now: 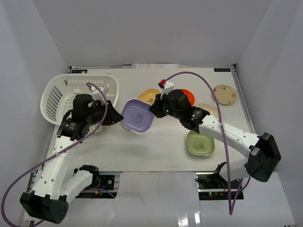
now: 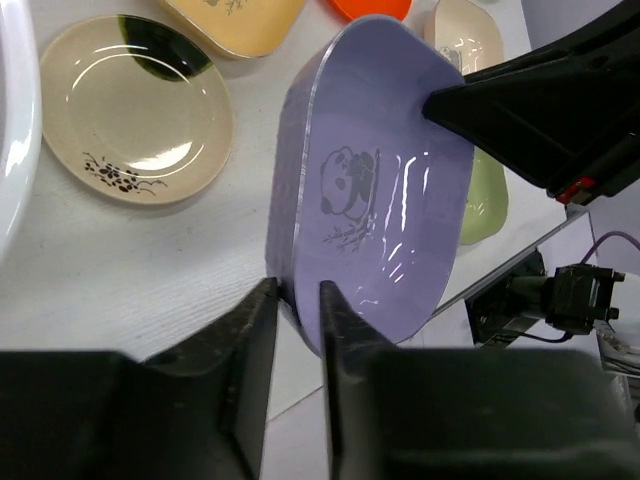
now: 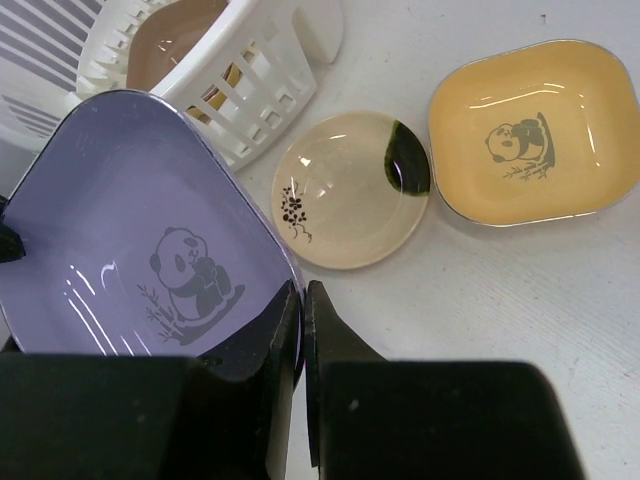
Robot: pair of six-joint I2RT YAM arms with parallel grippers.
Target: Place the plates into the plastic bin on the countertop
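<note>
A lavender plate (image 1: 137,116) with a panda print hangs tilted above the countertop (image 1: 156,151), held by my right gripper. My right gripper (image 1: 152,109) is shut on its right rim, seen close in the right wrist view (image 3: 302,300) with the plate (image 3: 150,230) at left. My left gripper (image 1: 115,116) is closing on the opposite edge; in the left wrist view its jaws (image 2: 297,300) sit on either side of the plate (image 2: 380,200). The white plastic bin (image 1: 57,90) stands at the left and holds a brown plate (image 3: 175,35).
On the countertop lie a yellow plate (image 1: 149,96), an orange-red plate (image 1: 187,96), a cream plate (image 1: 208,109), a green plate (image 1: 200,143) and a round cream plate (image 1: 225,93). Another round cream plate (image 3: 350,190) lies beside the bin (image 3: 250,90).
</note>
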